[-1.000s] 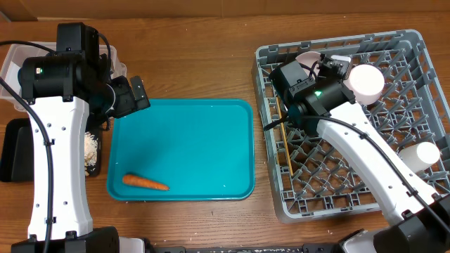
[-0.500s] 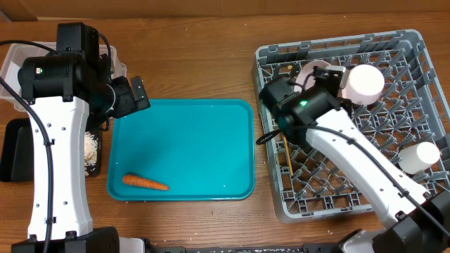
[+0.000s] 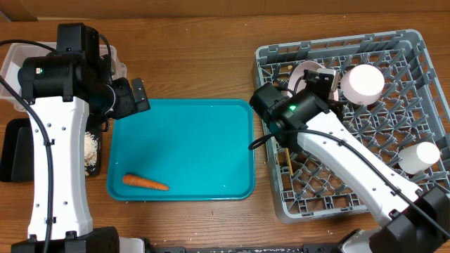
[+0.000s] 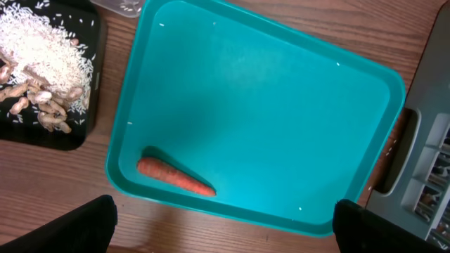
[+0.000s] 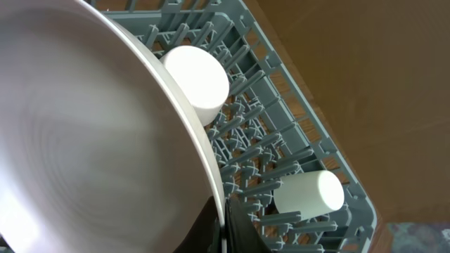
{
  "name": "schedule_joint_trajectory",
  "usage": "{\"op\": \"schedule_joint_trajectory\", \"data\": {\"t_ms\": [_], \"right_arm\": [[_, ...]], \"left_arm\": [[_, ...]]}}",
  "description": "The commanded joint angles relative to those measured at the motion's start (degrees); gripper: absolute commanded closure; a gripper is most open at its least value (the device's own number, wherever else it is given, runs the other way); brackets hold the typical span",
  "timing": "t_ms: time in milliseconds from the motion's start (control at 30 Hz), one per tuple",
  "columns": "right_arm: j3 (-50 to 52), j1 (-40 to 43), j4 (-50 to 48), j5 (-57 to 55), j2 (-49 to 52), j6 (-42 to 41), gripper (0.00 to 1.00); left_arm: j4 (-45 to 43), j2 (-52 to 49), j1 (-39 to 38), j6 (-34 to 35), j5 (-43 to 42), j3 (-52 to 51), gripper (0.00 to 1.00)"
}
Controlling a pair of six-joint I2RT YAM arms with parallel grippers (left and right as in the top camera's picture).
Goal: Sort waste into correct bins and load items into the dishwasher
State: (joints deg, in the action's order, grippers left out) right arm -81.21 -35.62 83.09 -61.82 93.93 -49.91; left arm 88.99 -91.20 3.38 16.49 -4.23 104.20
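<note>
An orange carrot [image 3: 145, 183] [image 4: 176, 177] lies at the near left of the teal tray [image 3: 197, 140]. My left gripper [image 3: 131, 98] [image 4: 225, 235] hangs open above that tray's left edge, holding nothing. My right gripper [image 3: 318, 81] [image 5: 223, 226] is shut on the rim of a white plate [image 3: 304, 70] [image 5: 84, 133], held on edge over the grey dishwasher rack [image 3: 415, 105]. Two white cups [image 3: 363, 83] [image 3: 418, 154] sit in the rack, as do the chopsticks [image 3: 287, 160]. The black bin [image 3: 14, 151] [image 4: 91, 119] holds rice and scraps [image 4: 42, 70]. The clear bin [image 3: 13, 65] stands at the far left.
The left arm's white link covers much of the black bin from above, and its black wrist much of the clear one. The rack's wall [image 4: 422, 183] stands close to the teal tray's right edge. Bare wooden table [image 3: 197, 70] lies behind the tray.
My right arm has turned its gripper a little over the rack, with the plate still gripped. The left arm and the carrot have not moved.
</note>
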Motion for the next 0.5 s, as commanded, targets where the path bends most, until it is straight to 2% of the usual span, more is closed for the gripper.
{"op": "schedule_joint_trajectory", "data": {"t_ms": [0,167,333,467], "right_arm": [[0.26,0.00,-0.46,-1.38,1.86,-1.33,0.96],[0.26,-0.07,-0.70,-1.05,3.93,-1.36,0.96],[0.09,-1.01,-2.40,5.66,4.13,-1.09,0.96],[-0.52,-3.13,-3.02,10.75,4.13,-1.11,0.83]], "left_arm": [[0.35,-0.28,-0.02,-1.09,-0.28,-0.24,0.00],[0.33,-0.28,-0.02,-1.11,-0.26,-0.24,0.00],[0.31,-0.28,-0.02,-1.11,-0.26,-0.24,0.00],[0.15,-0.28,-0.02,-1.09,-0.28,-0.24,0.00]]}}
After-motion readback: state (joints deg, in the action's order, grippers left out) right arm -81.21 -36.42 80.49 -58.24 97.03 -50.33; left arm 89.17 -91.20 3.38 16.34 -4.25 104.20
